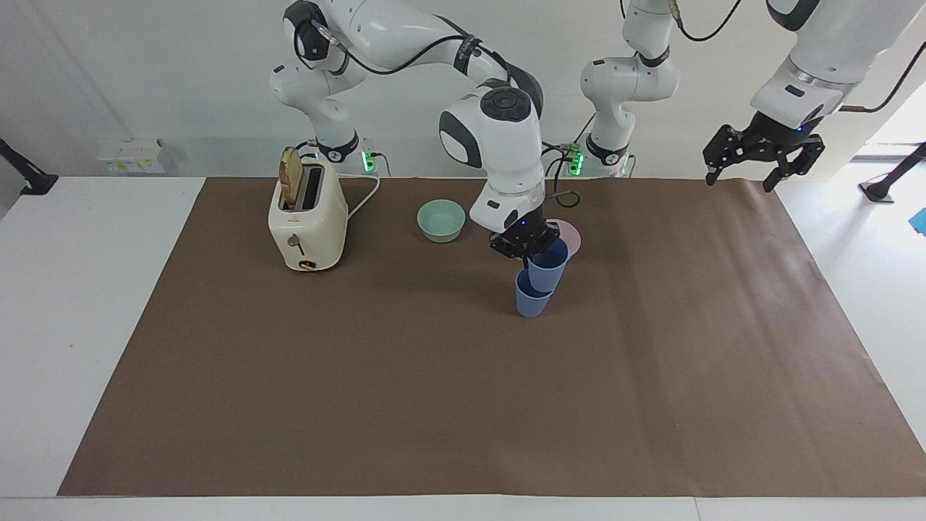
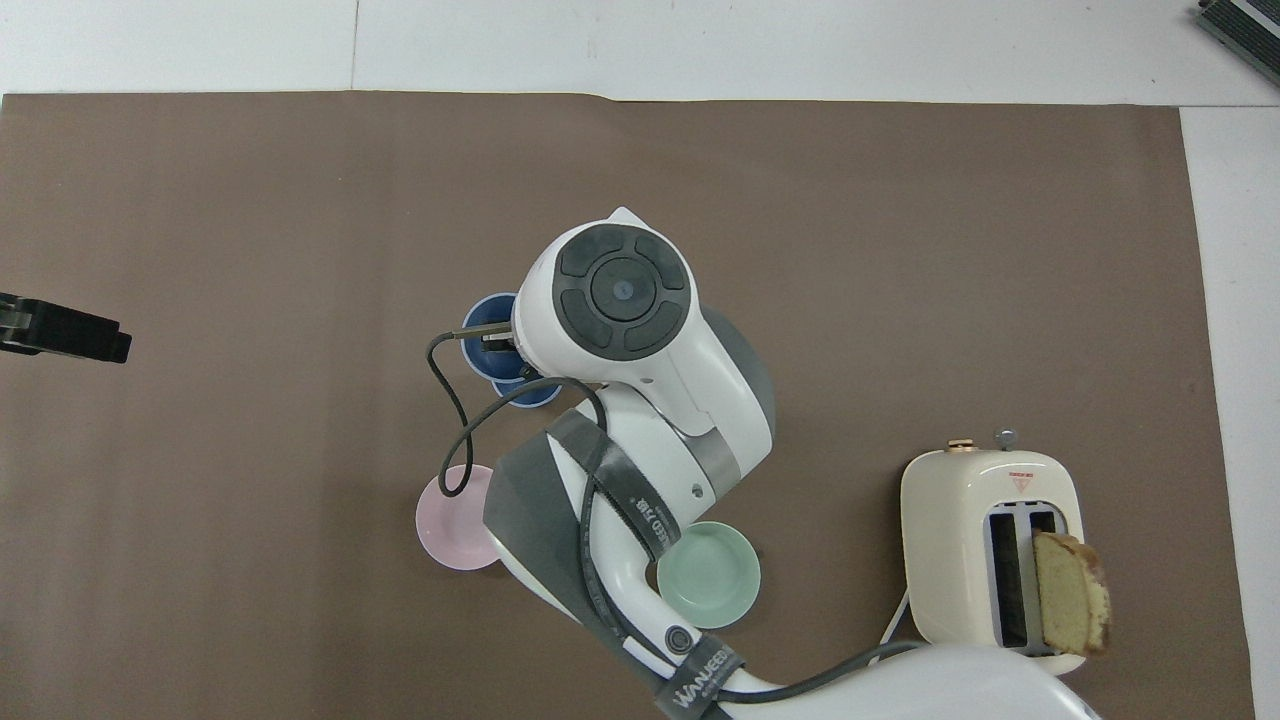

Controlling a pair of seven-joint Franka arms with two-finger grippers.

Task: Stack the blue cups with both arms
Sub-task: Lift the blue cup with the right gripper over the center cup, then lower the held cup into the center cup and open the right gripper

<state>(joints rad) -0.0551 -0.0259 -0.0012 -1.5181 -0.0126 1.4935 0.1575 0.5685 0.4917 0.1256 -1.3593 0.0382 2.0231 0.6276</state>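
Across the white desk (image 1: 94, 304) lies a wide brown paper sheet (image 1: 463, 405) that carries everything, with a plain pale wall (image 1: 145, 72) above it in the facing view and a bright doorway-like opening at about two o'clock in that view. Near the sheet's middle the right pincer (image 1: 527, 253) is closed on the rim of the upper blue cup (image 1: 547, 265), which hangs tilted over the mouth of the lower blue cup (image 1: 532, 297); whether its base has entered the lower one I cannot tell (from overhead the arm covers most of both cups (image 2: 487, 335)). The lower cup stands upright on the paper. A pink bowl (image 1: 573, 235) sits at one o'clock from the cups in the facing view, partly hidden by the pincer, and a green bowl (image 1: 441, 220) at ten o'clock. A cream toaster (image 1: 307, 217) with a slice of bread (image 1: 291, 176) sticking up stands toward the right arm's end. The left pincer (image 1: 761, 174) waits with its fingers spread and nothing in them, high over the paper's edge at the left arm's end. A strap on the right arm (image 2: 700, 672) bears lettering, too cut off to read fully; the toaster top shows a small red triangle mark (image 2: 1022, 481).
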